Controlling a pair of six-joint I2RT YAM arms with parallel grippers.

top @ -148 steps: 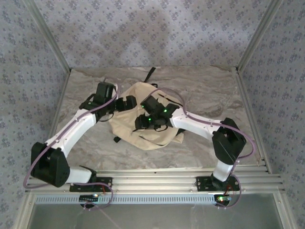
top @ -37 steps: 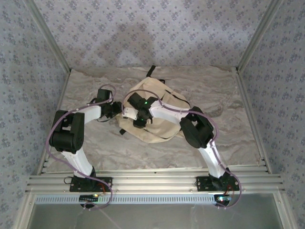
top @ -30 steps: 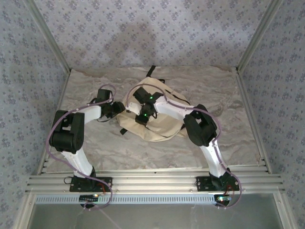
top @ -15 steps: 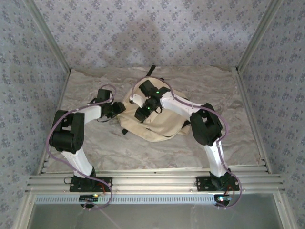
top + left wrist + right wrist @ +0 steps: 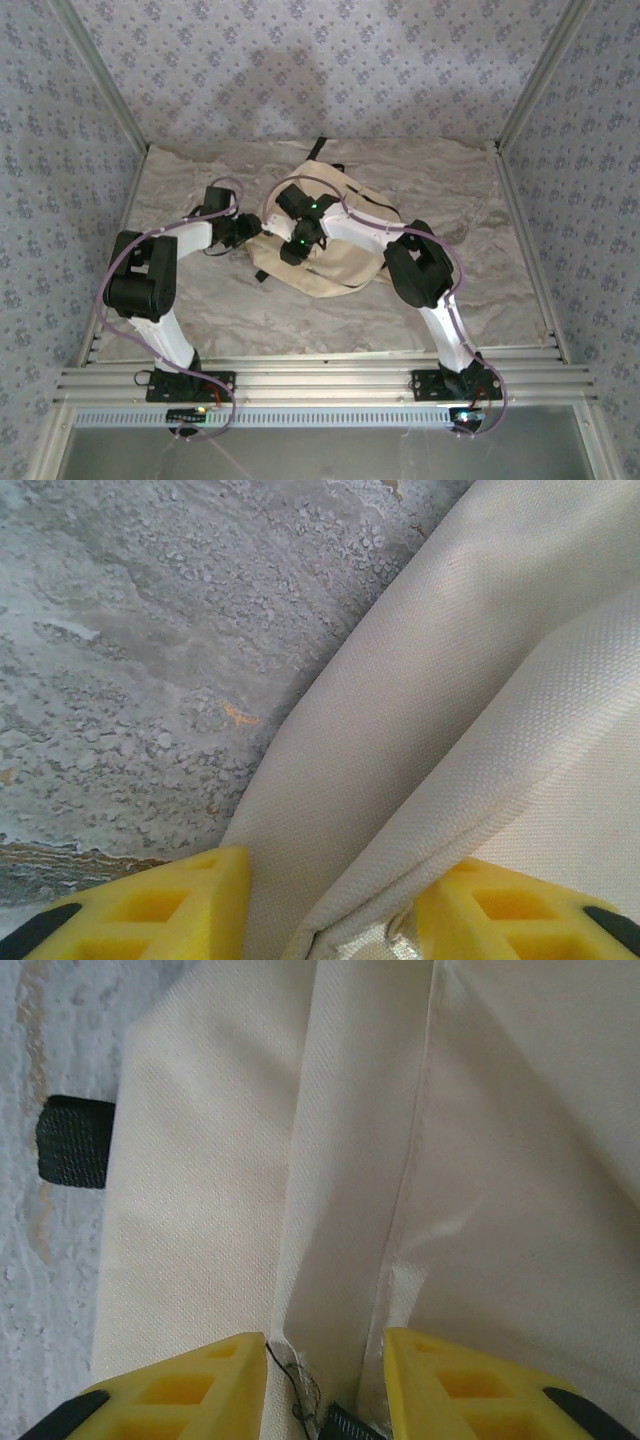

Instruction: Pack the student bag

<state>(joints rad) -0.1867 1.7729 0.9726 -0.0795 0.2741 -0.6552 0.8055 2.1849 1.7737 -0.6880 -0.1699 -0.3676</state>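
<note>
From above, we count one student bag (image 5: 335,272), flat on the table (image 5: 470,200), a little left of centre, with one arm on each side of it. The left gripper (image 5: 248,229) sits at the bag's left edge, so the bag lies to its right. The right gripper (image 5: 292,252) hangs over the bag's left part, pointing down, and we judge it the nearer to the bag's face. One black strap (image 5: 318,150) pokes out at the far end, so we judge that the long axis runs far to near, leaning right.

On the left wrist, the left gripper (image 5: 330,915) pinches a thick fold of cream fabric that runs up and away to the right, with bare table to its left.

On the right wrist, the right gripper (image 5: 325,1385) has its fingers parted astride one seam (image 5: 410,1190) that runs straight away from them, and nothing is clamped. A dark scrap low between them may be zipper tape, too cut off to call. One strap end (image 5: 75,1140) lies at the bag's left edge.
</note>
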